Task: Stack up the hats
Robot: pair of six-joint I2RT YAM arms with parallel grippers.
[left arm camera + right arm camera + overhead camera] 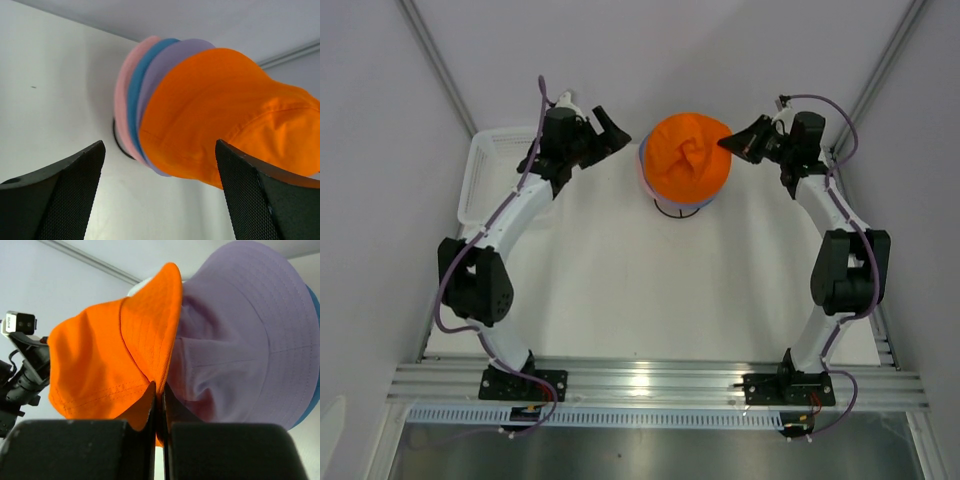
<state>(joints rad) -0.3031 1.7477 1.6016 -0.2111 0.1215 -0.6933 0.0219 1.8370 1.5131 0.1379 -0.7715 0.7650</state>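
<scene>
White tabletop (620, 290): four hats (150, 75) stacked, orange hat (687, 158) topmost; right gripper (159, 390) pinches its brim, unreleased; left gripper (617, 132) agape, empty.

A white worktop (620, 290) is spread beneath both sets of jaws and is enclosed by plain pale walls (720, 40). A grey strut (435, 60) is seen beyond the left jaws and a second strut (895, 50) beyond the right jaws, each slanted up a wall. Well behind the jaws, an aluminium rail (650, 385) is lit by a bright reflection.

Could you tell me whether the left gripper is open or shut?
Open: the left gripper has its fingers wide apart, off the orange hat.
</scene>
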